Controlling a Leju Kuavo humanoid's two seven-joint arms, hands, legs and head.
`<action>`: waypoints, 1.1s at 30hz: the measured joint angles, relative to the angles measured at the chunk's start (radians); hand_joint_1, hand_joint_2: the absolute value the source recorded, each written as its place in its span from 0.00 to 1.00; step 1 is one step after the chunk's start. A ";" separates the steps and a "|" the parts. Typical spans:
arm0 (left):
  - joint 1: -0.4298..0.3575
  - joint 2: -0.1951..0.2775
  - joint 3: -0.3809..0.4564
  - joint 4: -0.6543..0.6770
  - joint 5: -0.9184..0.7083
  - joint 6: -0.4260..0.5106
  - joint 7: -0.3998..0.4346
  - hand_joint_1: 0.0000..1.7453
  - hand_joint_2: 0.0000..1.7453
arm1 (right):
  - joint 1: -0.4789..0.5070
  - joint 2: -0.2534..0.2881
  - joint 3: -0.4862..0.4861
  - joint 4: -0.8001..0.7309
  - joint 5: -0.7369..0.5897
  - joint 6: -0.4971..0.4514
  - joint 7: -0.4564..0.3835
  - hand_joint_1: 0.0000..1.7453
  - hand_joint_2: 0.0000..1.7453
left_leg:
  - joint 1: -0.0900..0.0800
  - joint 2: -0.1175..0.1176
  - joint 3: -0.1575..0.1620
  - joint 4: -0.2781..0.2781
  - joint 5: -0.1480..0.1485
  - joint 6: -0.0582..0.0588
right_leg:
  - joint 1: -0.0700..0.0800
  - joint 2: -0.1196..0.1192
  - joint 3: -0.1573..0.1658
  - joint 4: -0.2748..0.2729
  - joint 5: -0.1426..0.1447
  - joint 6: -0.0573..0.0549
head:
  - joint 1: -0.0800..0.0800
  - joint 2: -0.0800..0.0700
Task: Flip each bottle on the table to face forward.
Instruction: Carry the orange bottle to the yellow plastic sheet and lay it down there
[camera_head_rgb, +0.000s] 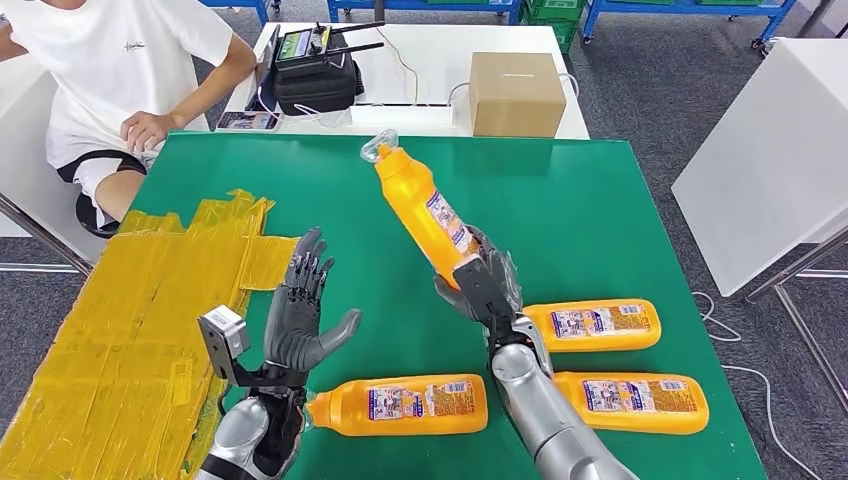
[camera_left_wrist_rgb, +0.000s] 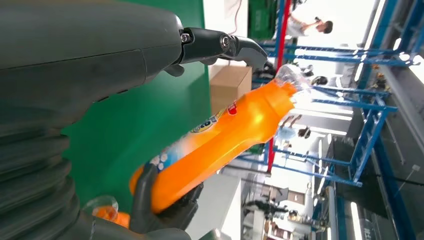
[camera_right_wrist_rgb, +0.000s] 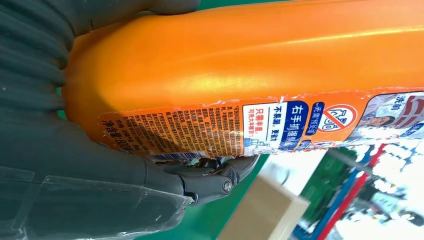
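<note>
My right hand (camera_head_rgb: 482, 283) grips the base of an orange bottle (camera_head_rgb: 424, 207) and holds it tilted above the green table (camera_head_rgb: 600, 210), its clear cap (camera_head_rgb: 379, 148) pointing away to the far left. The same bottle (camera_left_wrist_rgb: 220, 140) appears in the left wrist view, and the bottle (camera_right_wrist_rgb: 260, 70) presses against my palm in the right wrist view. My left hand (camera_head_rgb: 303, 315) is raised to the left of it, fingers spread, holding nothing. Three more orange bottles lie on their sides: one (camera_head_rgb: 405, 404) near the front, two (camera_head_rgb: 593, 324) (camera_head_rgb: 630, 402) at the right.
Yellow taped sheeting (camera_head_rgb: 120, 330) covers the table's left part. A person in a white shirt (camera_head_rgb: 120, 70) sits at the far left. Behind the green table a white table holds a black bag with a controller (camera_head_rgb: 315, 75) and a cardboard box (camera_head_rgb: 516, 93).
</note>
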 joint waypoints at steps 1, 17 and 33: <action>-0.007 0.000 0.001 0.003 0.010 -0.009 0.012 0.00 1.00 | 0.010 0.003 0.006 -0.017 -0.005 0.008 -0.007 1.00 1.00 | 0.000 0.000 0.000 0.000 0.000 0.000 | 0.000 0.000 0.000 0.000 0.000 0.000 | 0.000 0.000; -0.087 0.020 0.009 0.073 0.233 -0.106 0.140 0.00 0.25 | 0.072 0.011 0.169 -0.162 -0.033 0.069 -0.057 1.00 1.00 | 0.000 0.000 0.000 0.000 0.000 0.000 | 0.000 0.000 0.000 0.000 0.000 0.000 | 0.000 0.000; -0.136 0.033 0.023 0.116 0.288 -0.105 0.160 0.00 1.00 | 0.074 0.010 0.284 -0.167 0.028 0.061 -0.058 1.00 1.00 | 0.000 0.000 0.000 0.000 0.000 0.000 | 0.000 0.000 0.000 0.000 0.000 0.000 | 0.000 0.000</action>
